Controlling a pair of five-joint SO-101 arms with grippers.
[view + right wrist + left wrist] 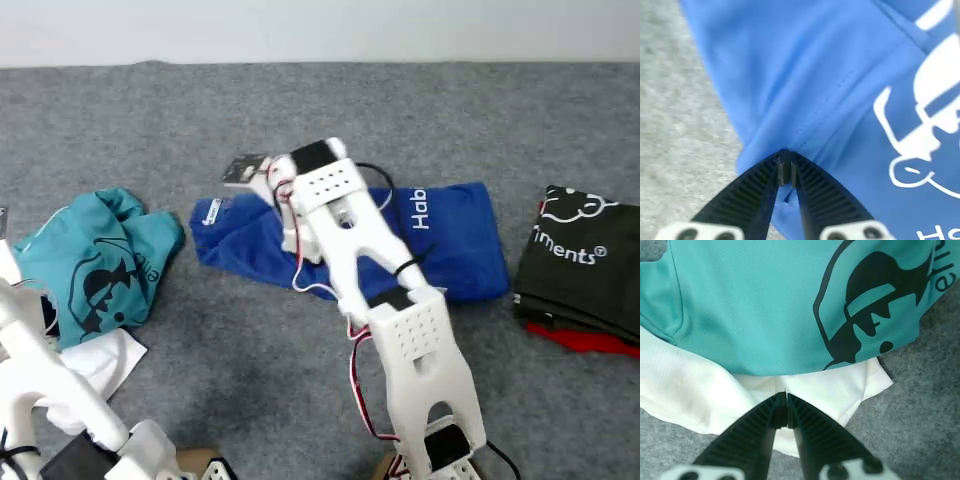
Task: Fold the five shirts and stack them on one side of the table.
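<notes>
My right gripper is shut on a bunched fold of the blue shirt. That shirt lies spread across the middle of the grey table, with the right arm stretched over it. At the table's left edge a crumpled teal shirt with a black print rests partly on a white shirt. My left gripper is shut, its tips over the white shirt just below the teal shirt's hem. I cannot tell whether it holds any cloth.
A folded black shirt sits on a red one at the right edge. The left arm stands at the front left. Grey carpet-like tabletop shows in front of the blue shirt and along the back.
</notes>
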